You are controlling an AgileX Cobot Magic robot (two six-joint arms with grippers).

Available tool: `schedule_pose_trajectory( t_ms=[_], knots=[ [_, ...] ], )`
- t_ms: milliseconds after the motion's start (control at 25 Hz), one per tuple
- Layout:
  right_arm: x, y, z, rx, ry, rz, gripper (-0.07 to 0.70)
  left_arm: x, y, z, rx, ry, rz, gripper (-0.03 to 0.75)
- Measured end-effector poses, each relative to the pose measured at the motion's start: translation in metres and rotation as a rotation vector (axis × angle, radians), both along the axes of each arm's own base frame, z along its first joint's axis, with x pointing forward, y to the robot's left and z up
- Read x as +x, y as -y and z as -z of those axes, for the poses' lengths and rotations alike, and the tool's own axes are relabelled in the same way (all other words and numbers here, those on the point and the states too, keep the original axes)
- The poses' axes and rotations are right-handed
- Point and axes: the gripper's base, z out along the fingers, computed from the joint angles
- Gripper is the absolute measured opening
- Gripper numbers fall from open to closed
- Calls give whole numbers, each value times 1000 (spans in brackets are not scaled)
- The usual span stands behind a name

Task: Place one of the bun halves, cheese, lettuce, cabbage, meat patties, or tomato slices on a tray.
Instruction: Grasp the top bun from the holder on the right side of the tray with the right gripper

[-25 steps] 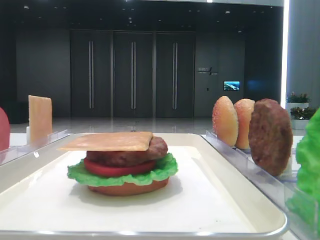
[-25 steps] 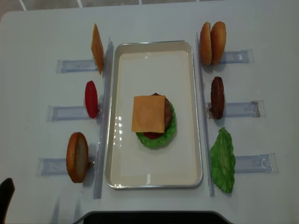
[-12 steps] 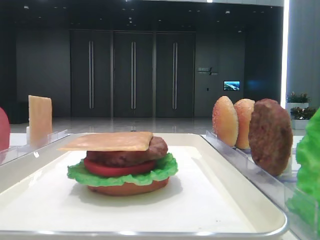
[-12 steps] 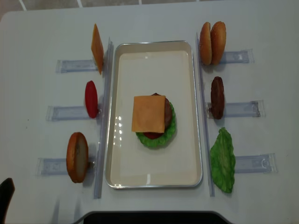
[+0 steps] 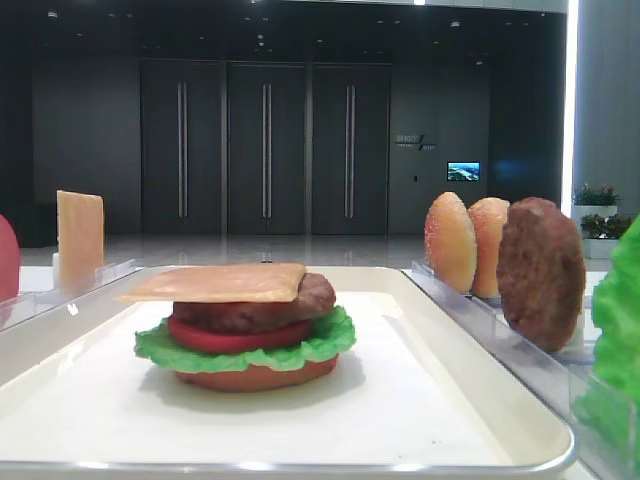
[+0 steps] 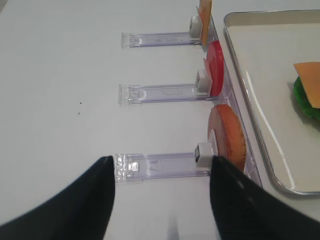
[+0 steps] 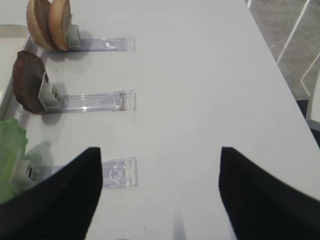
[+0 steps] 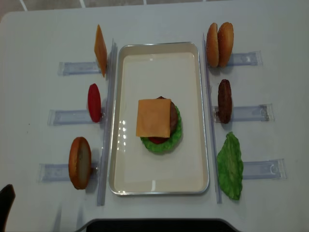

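White worktop (image 8: pixel 38 29) carries the tray (image 8: pixel 159 186), where the stack ends in cheese (image 8: pixel 153 117). Two top buns (image 8: pixel 219 44) stand right of the tray's far corner; taking the nearer dome by its edges should seat it squarely. Right end effector (image 7: pixel 160 200) hovers released near the lettuce rack, left end effector (image 6: pixel 160 200) likewise released

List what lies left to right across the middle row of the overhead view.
Left clear rack → tomato slice → tray → stacked burger, cheese on top → meat patty → right clear rack.
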Motion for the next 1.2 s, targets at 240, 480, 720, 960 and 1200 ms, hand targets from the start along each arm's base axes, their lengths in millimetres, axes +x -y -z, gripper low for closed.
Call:
schedule_pose_trajectory(
  t_ms=[240, 480, 720, 960, 1200],
  knots=[
    [0, 0, 0, 0, 1, 0, 461, 0, 0, 0, 1, 0, 1, 464],
    [51, 2, -14, 18, -175, 9, 433, 0, 0, 0, 1, 0, 1, 464],
    [167, 6, -7, 34, -542, 19, 433, 0, 0, 0, 2, 0, 1, 464],
    [263, 8, 9, 53, -718, 20, 433, 0, 0, 0, 2, -1, 1, 464],
    [335, 10, -2, 52, -692, 13, 433, 0, 0, 0, 2, -1, 1, 463]
  ],
)
